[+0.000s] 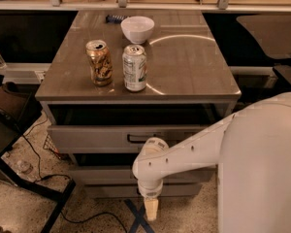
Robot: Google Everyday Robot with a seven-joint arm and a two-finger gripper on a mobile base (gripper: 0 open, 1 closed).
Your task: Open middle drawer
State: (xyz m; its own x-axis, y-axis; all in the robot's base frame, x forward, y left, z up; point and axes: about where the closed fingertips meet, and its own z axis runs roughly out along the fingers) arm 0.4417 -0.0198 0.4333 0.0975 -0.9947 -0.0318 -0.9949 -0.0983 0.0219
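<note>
The cabinet has three pale grey drawer fronts under its tabletop. The uppermost front (pixel 87 139) is tallest and shows a black bar handle (pixel 136 138). The middle drawer (pixel 102 174) is the flat front just below it and stands out a little past the lowest front (pixel 106 191). My white arm (pixel 184 154) crosses in front of it and hides its handle. My gripper (pixel 151 208) hangs down in front of the cabinet's foot, below all three drawers and just above the floor. It touches none of them.
On the tabletop (pixel 194 72) stand a gold can (pixel 100 62), a white can (pixel 135 67) and a white bowl (pixel 137 28). A dark chair (pixel 12 125) and cables (pixel 34 144) are on the left. Blue tape (pixel 136 217) marks the floor.
</note>
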